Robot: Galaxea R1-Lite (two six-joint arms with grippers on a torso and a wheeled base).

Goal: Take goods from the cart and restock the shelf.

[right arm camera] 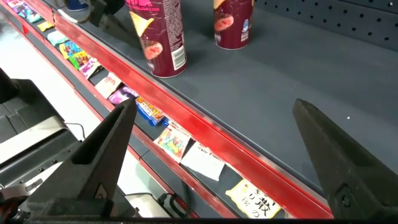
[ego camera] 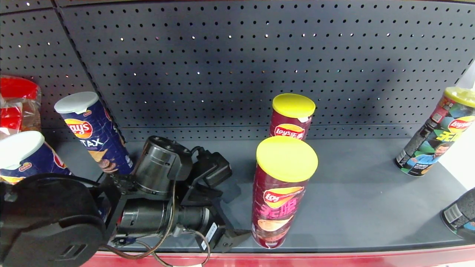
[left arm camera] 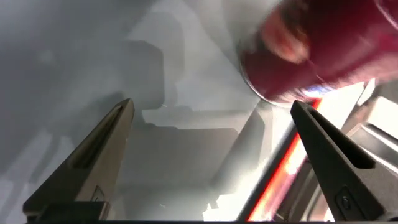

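Two maroon chip cans with yellow lids stand on the grey shelf (ego camera: 363, 200), one near the front edge (ego camera: 281, 193) and one behind it (ego camera: 291, 116). My left gripper (ego camera: 233, 224) lies low on the shelf just left of the front can, open and holding nothing. In the left wrist view the gripper (left arm camera: 211, 124) has its fingers spread wide, and the front can (left arm camera: 323, 50) sits beyond them, off to one side. My right gripper (right arm camera: 217, 124) is open and hangs in front of the shelf's red rail (right arm camera: 186, 118). Both maroon cans (right arm camera: 158, 34) (right arm camera: 233, 22) stand farther along the shelf.
Two blue cans (ego camera: 94, 133) (ego camera: 26, 157) stand at the left behind my left arm, beside a red-lidded pack (ego camera: 15, 104). A dark patterned can (ego camera: 436, 133) stands at the right and another (ego camera: 460, 213) at the right edge. Snack packets lie below the rail. Bare shelf lies between.
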